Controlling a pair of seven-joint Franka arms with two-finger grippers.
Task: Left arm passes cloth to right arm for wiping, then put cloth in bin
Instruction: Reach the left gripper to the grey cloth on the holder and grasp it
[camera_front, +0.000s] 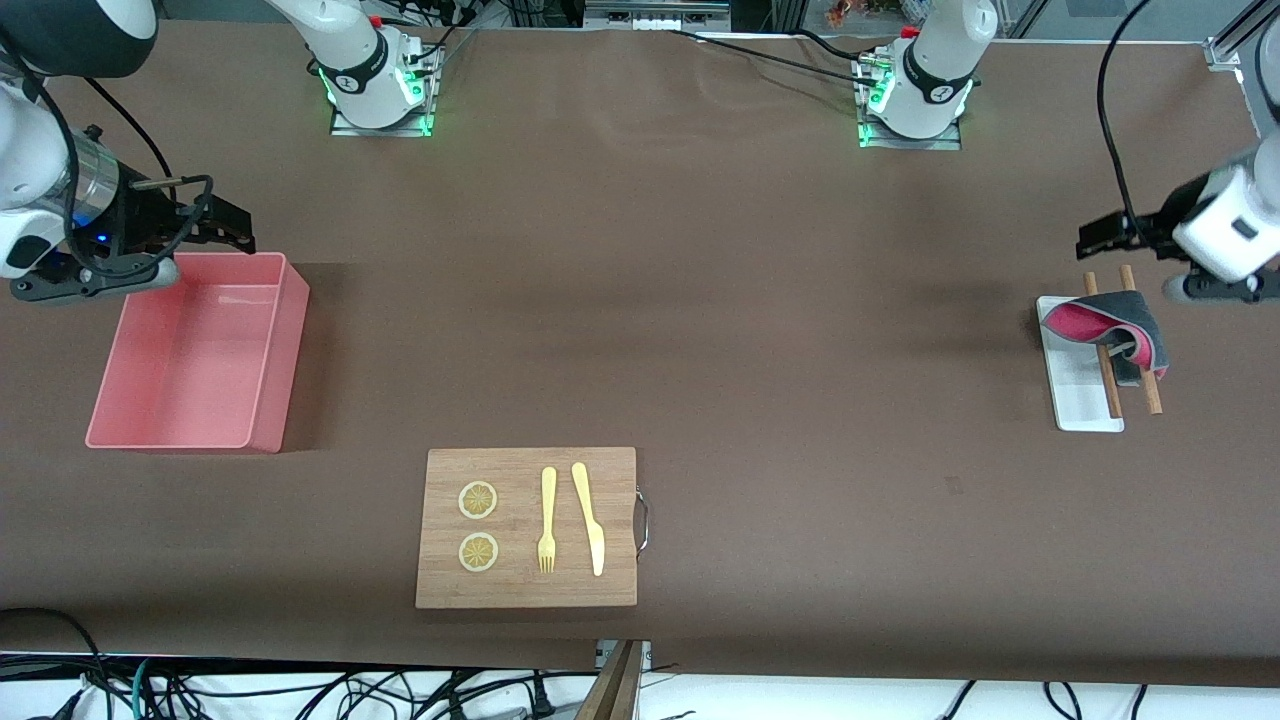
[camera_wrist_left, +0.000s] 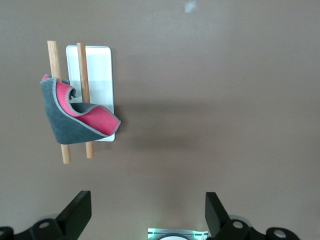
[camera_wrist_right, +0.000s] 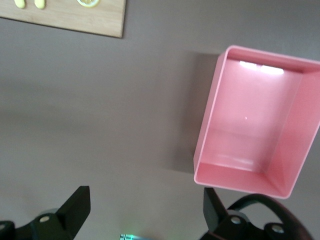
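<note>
Cloth (camera_front: 1108, 334) is draped over two wooden sticks (camera_front: 1105, 375) on a small white tray (camera_front: 1075, 395) at the left arm's end of the table, grey face out with the pink-red side curling up. It's apart from the left gripper (camera_front: 1105, 235), which hangs just beside the tray's robot-side end with fingers (camera_wrist_left: 75, 212) spread wide and nothing between them.

Biggest risk I'd guess: cloth is floppy and sits on loose-looking sticks, so a pinch that comes down off-centre could grab a stick too, or drag the whole lot off the tray. A thin grab on just the curled edge might also slip out during the handover.

Right gripper (camera_front: 225, 225) waits above the robot-side wall of the pink bin (camera_front: 260, 430) (empty as far as I can see), fingers (camera_wrist_right: 75, 205) also wide apart, holding nothing. Both wrists point roughly straight down at the table.
</note>
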